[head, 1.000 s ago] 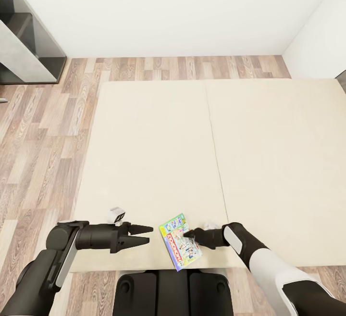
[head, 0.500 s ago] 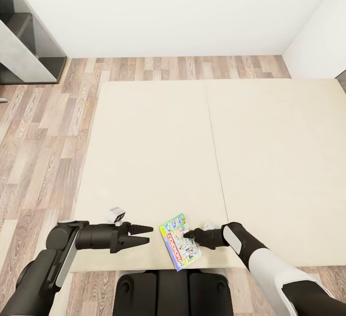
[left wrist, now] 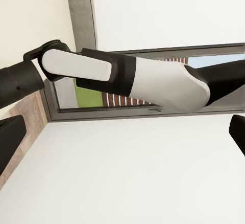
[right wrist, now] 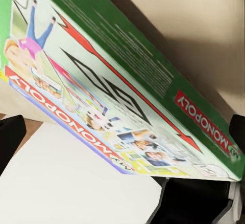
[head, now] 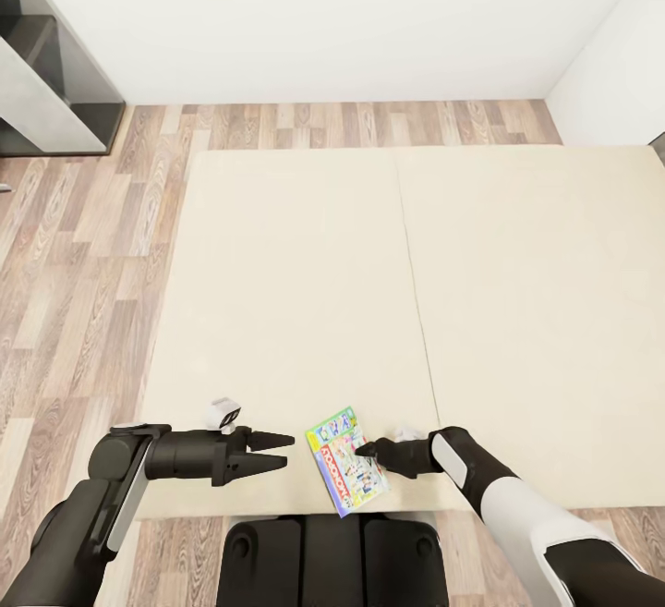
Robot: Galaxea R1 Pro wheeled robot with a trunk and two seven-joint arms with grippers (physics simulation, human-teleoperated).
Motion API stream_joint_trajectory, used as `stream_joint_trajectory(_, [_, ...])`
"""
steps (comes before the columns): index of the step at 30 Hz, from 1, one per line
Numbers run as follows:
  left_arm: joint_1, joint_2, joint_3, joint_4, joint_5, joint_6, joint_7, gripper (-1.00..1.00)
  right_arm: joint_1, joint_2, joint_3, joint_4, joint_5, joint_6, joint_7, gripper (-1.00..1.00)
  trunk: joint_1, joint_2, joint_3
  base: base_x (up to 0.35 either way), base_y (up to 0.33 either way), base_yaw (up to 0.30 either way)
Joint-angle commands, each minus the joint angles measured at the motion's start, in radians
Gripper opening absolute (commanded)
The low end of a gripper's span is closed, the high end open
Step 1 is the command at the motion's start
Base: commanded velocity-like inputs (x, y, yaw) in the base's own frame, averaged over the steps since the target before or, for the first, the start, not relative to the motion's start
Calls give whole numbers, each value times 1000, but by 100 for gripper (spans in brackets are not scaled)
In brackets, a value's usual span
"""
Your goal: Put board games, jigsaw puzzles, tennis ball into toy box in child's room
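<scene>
The green-edged game box (head: pixel 345 462) lies at the near edge of the bed (head: pixel 296 311), flat on the beige mattress and turned a little askew. Against half a second ago the whole picture has slid slightly (that is the head camera tipping, not the box or the bed moving), so nothing on the bed has shifted and the pick-up is not yet made. The right gripper (head: pixel 368 449) sits right at the box's right-hand side, fingertips over its lid; in the right wrist view the box (right wrist: pixel 117 96) looms close between the dark fingers, though I cannot tell whether they have closed on it. The left gripper (head: pixel 277 452) hangs beside the box's other side, apart from it, jaws spread.
</scene>
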Motion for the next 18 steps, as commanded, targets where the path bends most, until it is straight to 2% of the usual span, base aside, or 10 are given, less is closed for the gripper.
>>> stream_joint_trajectory(1, [0,0,0,0,0,11,-4,100,-1,-1,4,-1,1,3,3,100,0,-2,-3,0,0,0])
stream_joint_trajectory(18, [0,0,0,0,0,11,-4,100,0,10,6,-1,9,4,2,100,0,-2,-24,0,0,0])
